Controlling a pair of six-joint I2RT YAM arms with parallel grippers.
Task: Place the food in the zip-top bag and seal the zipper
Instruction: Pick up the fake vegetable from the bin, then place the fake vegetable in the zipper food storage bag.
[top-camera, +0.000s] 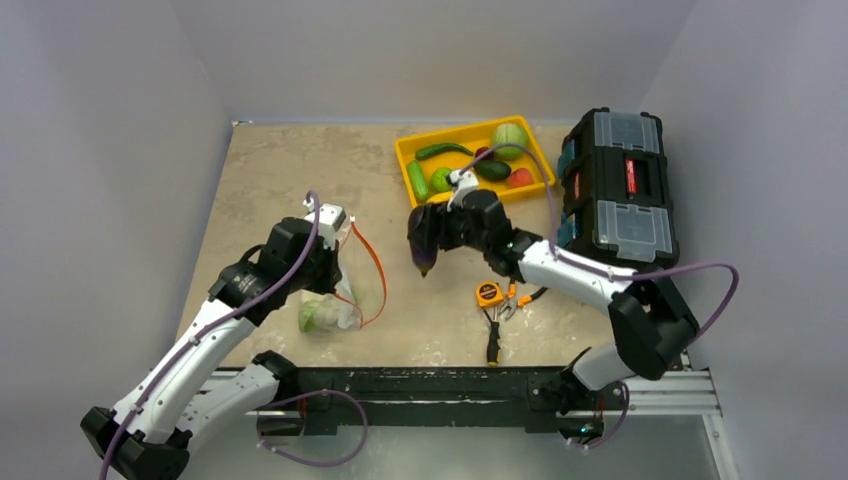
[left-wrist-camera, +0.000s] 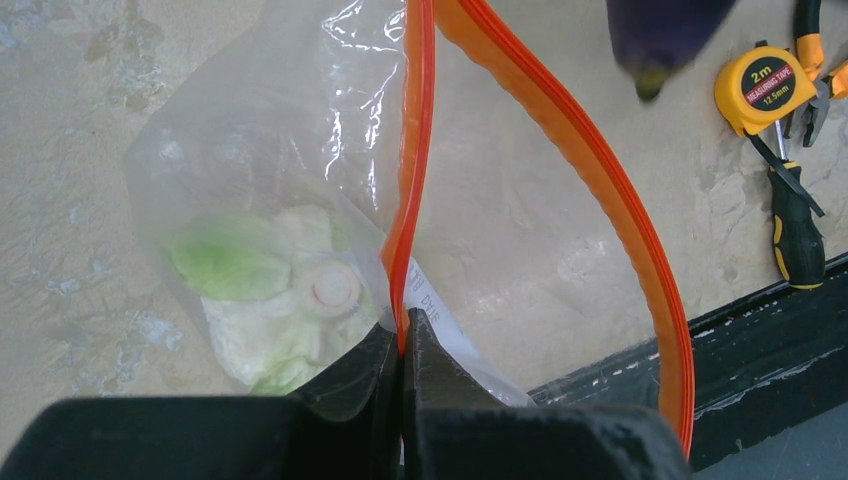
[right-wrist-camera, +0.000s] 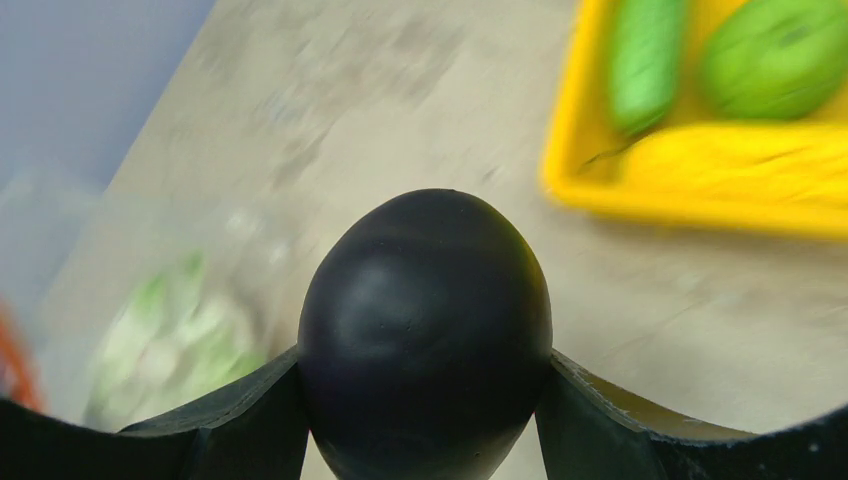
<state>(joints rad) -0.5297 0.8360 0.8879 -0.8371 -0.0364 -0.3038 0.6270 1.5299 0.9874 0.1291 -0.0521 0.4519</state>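
- Left gripper clenched on zipper of zip-top bag; cauliflower inside bag.
- Right gripper grasping eggplant, right of bag, apart from it.

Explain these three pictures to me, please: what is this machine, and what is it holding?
These are two robot arms bolted to a table. One picture looks down from above; the other two come from small cameras on each wrist. The left gripper is shut on the orange zipper of a clear zip-top bag, whose mouth hangs open; a toy cauliflower is already inside. The right gripper holds a purple eggplant between its fingers. Also on the table: a yellow tray of more toy food, a black toolbox and a tape measure.
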